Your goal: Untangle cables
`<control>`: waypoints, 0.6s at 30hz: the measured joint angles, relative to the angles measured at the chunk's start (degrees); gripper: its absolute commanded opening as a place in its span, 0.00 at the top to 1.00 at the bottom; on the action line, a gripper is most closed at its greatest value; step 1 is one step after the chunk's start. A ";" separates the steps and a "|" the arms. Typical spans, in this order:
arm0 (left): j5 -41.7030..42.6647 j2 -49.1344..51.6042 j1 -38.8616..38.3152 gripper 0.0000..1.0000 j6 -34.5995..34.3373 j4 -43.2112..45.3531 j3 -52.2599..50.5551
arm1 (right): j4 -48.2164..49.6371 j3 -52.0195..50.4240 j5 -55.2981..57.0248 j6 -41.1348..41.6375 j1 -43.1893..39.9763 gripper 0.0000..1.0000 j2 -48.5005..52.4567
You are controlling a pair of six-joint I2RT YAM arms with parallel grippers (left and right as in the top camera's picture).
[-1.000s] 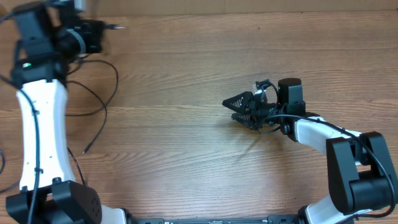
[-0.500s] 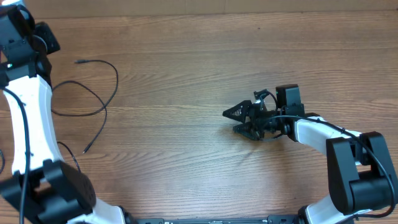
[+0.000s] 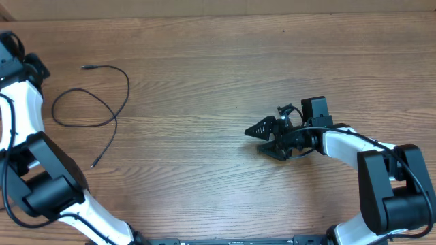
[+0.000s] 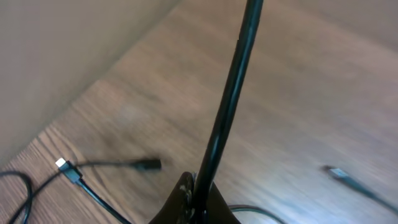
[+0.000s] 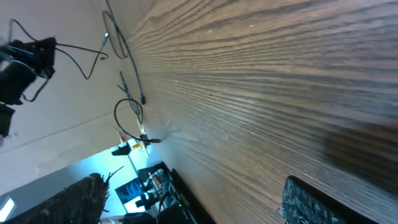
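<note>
The black two-finger right end effector [image 3: 253, 138] is gaping wide, holding nothing; the left end effector's [image 3: 13, 58] grip cannot be told. A thin black cable [image 3: 127, 88] is lying loosely looped near the wooden table's [image 3: 204, 61] left edge.

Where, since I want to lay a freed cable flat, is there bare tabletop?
The tabletop is bare across the middle, between the cable and the right gripper, and along the far edge. Crowded: the left side, cable beside left arm.

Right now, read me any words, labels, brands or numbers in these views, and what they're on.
None readable: the cable, the table and the right gripper carry no visible text. The lit blue clutter past the table edge in the right wrist view is too blurred to read.
</note>
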 measured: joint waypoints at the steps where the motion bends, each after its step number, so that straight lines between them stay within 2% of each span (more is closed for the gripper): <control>1: -0.11 0.96 0.52 0.96 -0.02 0.17 0.00 | -0.13 0.00 0.11 -0.04 0.00 0.12 0.00; 11: -1.64 7.34 2.47 0.96 -0.04 3.41 0.00 | -0.11 0.00 1.46 -0.35 0.00 0.11 0.00; 12: -1.64 7.61 2.47 0.91 -0.02 3.50 0.00 | -0.15 0.00 1.60 -0.31 -0.02 0.11 0.00; 13: -1.64 7.85 2.47 0.73 -0.02 3.52 0.00 | -0.11 0.00 1.64 -0.33 -0.02 0.11 0.00; 14: -1.64 8.00 2.47 0.65 -0.15 3.52 0.00 | -0.11 0.00 1.66 -0.33 -0.02 0.11 0.00; 16: -1.66 8.33 2.47 0.08 -0.07 3.52 0.00 | -0.11 0.00 1.68 -0.37 0.00 0.11 0.00; 17: -1.66 8.44 2.47 0.00 -0.04 3.52 0.00 | -0.17 0.00 1.68 -0.33 0.00 0.11 0.00; 18: -1.66 8.48 2.47 0.00 -0.04 3.52 0.00 | -0.15 0.00 1.68 -0.35 -0.02 0.11 0.00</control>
